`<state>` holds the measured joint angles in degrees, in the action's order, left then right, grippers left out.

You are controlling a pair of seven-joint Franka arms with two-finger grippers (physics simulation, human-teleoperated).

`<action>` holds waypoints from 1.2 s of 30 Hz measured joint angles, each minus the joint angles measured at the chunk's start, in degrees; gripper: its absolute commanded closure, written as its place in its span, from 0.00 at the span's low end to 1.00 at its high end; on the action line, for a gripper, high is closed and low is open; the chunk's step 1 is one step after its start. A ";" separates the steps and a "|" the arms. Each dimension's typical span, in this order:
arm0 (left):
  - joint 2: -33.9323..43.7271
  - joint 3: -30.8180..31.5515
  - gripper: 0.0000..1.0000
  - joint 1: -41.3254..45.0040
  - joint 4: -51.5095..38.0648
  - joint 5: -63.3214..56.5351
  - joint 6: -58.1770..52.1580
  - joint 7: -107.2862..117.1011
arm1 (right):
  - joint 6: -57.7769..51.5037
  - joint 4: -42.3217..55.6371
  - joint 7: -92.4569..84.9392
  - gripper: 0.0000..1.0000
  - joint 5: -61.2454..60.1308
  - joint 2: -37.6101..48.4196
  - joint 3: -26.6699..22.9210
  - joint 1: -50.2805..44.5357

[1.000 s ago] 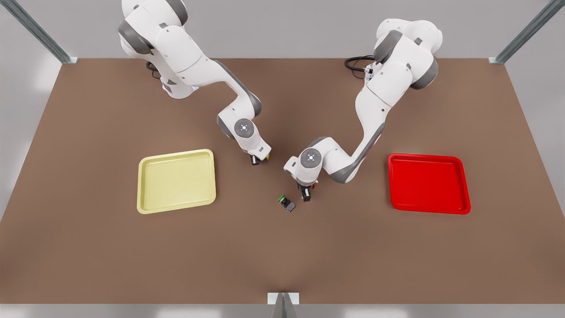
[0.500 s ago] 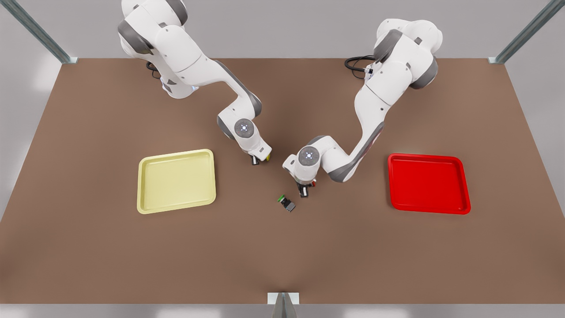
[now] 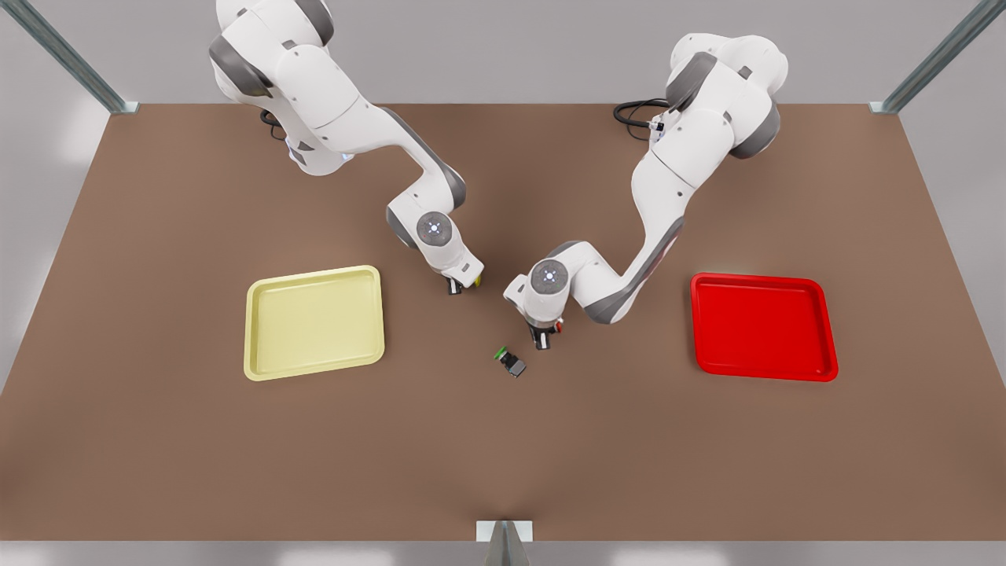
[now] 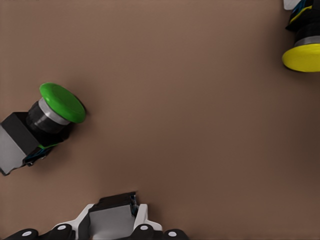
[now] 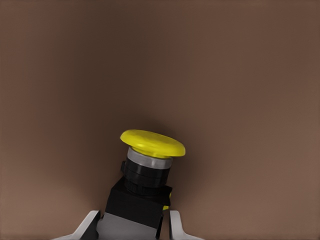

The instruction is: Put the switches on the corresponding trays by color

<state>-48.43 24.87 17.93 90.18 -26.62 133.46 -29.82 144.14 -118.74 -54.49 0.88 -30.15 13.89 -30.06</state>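
Note:
The yellow-capped switch (image 5: 150,165) has a dark blocky body, and my right gripper (image 5: 132,227) is shut on that body. In the front view this right gripper (image 3: 460,284) hangs just right of the pale yellow tray (image 3: 314,322), the yellow cap (image 3: 476,278) peeking out beside it. My left gripper (image 3: 542,339) is at mid-table, shut on the red-capped switch (image 3: 559,325), far left of the red tray (image 3: 761,326). The left wrist view shows a dark block (image 4: 112,212) between its fingers (image 4: 142,220). Both trays are empty.
A green-capped switch (image 3: 509,361) lies on its side on the brown table, just in front of the left gripper; it also appears in the left wrist view (image 4: 47,120). Metal posts stand at the table's far corners, and a bracket (image 3: 504,531) at the front edge.
The left gripper with the red-capped switch has drawn back slightly from the green switch, toward the table's far side. The right arm has barely moved.

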 measured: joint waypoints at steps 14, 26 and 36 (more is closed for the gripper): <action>11.67 10.53 0.52 -8.54 2.12 -5.52 -12.94 2.10 | -0.09 0.44 -0.01 0.45 0.00 0.04 0.00 0.35; 26.36 26.14 0.51 -47.73 25.49 0.76 -14.10 -0.69 | -0.17 0.88 -0.17 0.46 0.00 -0.17 0.07 0.35; 30.57 26.06 0.49 -72.29 34.55 2.00 -14.42 -12.95 | -2.62 0.79 -0.16 0.46 -0.09 1.71 0.18 0.57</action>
<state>-17.86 50.92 -54.36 124.73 -24.61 119.03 -42.77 141.52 -117.95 -54.65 0.79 -28.44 14.07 -29.49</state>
